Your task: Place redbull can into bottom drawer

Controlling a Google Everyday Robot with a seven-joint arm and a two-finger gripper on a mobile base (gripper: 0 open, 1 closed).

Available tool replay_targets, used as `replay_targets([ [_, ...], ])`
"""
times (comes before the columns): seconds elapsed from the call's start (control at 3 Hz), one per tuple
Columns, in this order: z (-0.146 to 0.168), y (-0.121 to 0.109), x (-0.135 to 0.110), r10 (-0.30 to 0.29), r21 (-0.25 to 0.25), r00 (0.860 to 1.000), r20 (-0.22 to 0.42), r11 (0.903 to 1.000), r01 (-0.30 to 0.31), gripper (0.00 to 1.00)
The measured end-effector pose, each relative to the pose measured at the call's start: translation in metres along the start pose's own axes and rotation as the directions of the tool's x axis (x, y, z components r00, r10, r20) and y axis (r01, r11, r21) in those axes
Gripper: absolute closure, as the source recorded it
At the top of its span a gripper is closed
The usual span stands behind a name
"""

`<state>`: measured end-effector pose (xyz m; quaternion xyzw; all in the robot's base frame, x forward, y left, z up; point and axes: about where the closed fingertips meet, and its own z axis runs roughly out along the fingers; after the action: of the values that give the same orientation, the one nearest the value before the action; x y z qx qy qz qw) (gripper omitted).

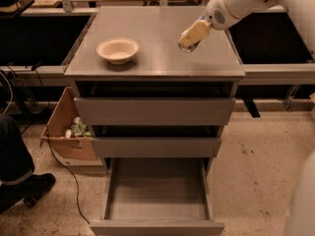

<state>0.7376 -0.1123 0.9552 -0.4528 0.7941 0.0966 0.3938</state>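
Gripper above the right side of the cabinet top, clamped on the redbull can, only its silver end showing, bottom drawer pulled open nearest, two upper drawers above it, beige bowl farther left.

A beige bowl sits on the table. Below-left of the bowl, a cardboard box stands on the floor, with a dark shoe farther down. The tool hovers right of the bowl.
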Motion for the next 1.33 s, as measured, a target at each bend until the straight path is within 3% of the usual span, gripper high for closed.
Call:
replay_targets([
  [0.33, -0.043, 0.051, 0.019, -0.047, -0.063, 0.998, -0.03, 0.997, 0.045, 1.0],
  [0.67, -0.075, 0.092, 0.043, -0.048, -0.105, 0.997, -0.063, 0.9937, 0.041, 1.0],
  [1.0, -0.075, 0.092, 0.043, -0.048, -0.105, 0.997, -0.063, 0.9937, 0.041, 1.0],
  [1.33, -0.074, 0.107, 0.06, -0.075, -0.123, 0.993, -0.087, 0.9903, 0.064, 1.0],
])
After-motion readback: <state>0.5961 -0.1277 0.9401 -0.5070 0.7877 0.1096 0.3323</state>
